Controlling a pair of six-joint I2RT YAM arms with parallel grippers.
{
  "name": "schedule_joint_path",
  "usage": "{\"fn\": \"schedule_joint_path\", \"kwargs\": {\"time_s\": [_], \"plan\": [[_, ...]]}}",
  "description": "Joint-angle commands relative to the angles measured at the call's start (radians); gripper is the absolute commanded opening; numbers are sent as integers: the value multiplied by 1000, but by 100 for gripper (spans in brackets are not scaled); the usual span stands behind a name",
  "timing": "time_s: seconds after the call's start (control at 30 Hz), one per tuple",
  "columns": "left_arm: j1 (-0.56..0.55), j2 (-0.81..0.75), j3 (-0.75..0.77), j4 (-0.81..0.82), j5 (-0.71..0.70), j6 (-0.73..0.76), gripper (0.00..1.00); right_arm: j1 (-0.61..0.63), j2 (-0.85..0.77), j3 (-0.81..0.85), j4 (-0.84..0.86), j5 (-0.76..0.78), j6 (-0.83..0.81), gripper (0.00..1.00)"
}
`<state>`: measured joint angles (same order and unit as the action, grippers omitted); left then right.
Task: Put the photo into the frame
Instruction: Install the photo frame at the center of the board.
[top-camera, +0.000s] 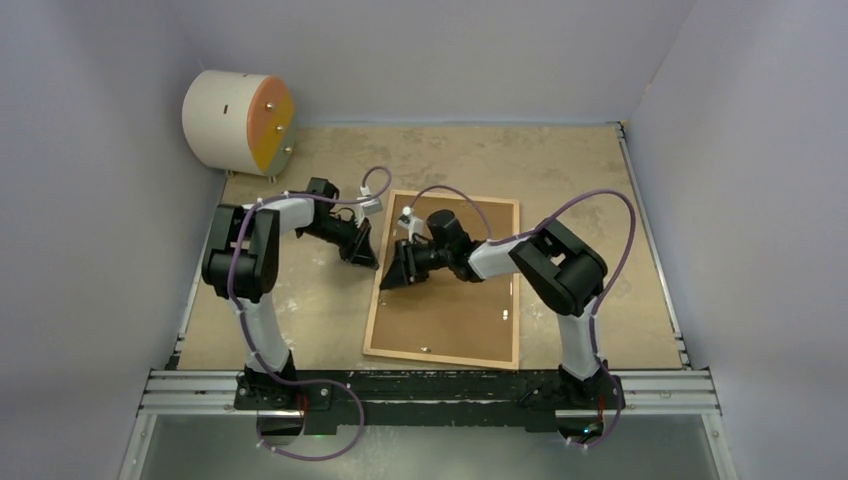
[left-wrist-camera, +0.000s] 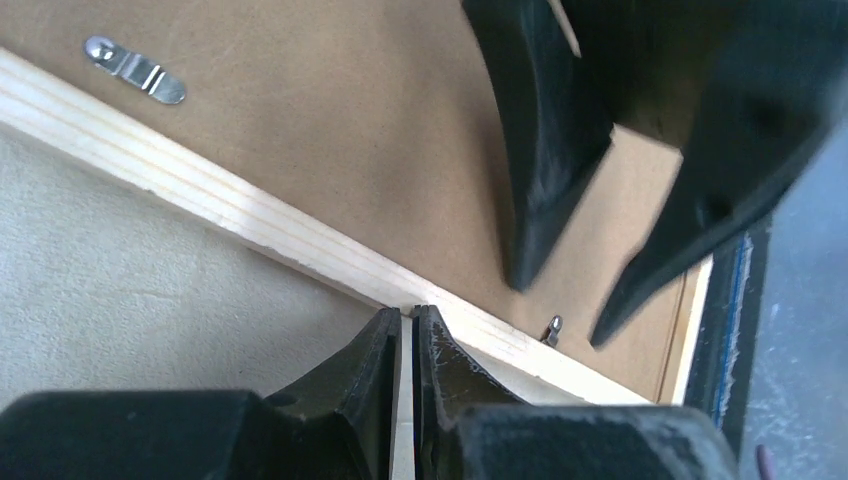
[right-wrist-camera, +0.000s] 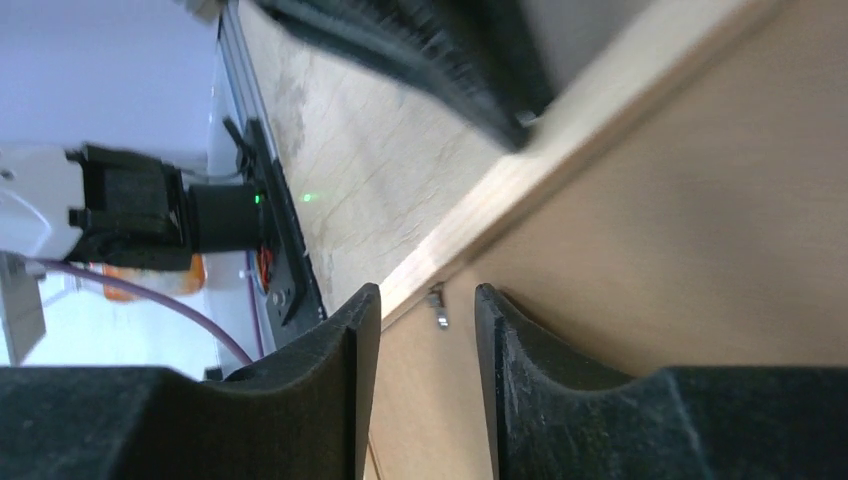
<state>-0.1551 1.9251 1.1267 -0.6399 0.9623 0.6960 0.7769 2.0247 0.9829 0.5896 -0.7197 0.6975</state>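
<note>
The frame lies face down on the table, with the brown backing board set inside it. The photo is hidden. My left gripper is shut, and its tips rest against the frame's left wooden rail. My right gripper hovers over the backing board just inside that rail. It is open, with nothing between its fingers. A small metal tab on the board lies just beyond its tips. The left wrist view shows the right gripper's fingers and another tab.
A white cylinder with an orange face lies at the back left corner. Pale walls enclose the table on three sides. A metal rail carrying both arm bases runs along the near edge.
</note>
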Motion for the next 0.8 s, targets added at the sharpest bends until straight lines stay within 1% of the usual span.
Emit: {"fn": "schedule_joint_path", "kwargs": {"time_s": [0.0,0.17,0.23,0.3,0.37,0.5,0.77], "plan": [[49,64,42,86,-47,-65,13,-139,-89,9,13,56,54,44],[69,64,71,133,-11,-146,31,-214,-76,86,-78,142,55,46],[68,63,74,166,-11,-180,38,-221,-50,146,-162,197,23,46],[66,73,84,189,-11,-205,43,-222,-14,217,-236,251,-22,45],[65,88,98,196,5,-219,45,-222,20,268,-269,290,-38,43],[58,100,99,215,18,-233,45,-221,71,323,-278,318,-40,39],[42,125,87,243,23,-237,45,-198,132,355,-276,325,-25,34]]}}
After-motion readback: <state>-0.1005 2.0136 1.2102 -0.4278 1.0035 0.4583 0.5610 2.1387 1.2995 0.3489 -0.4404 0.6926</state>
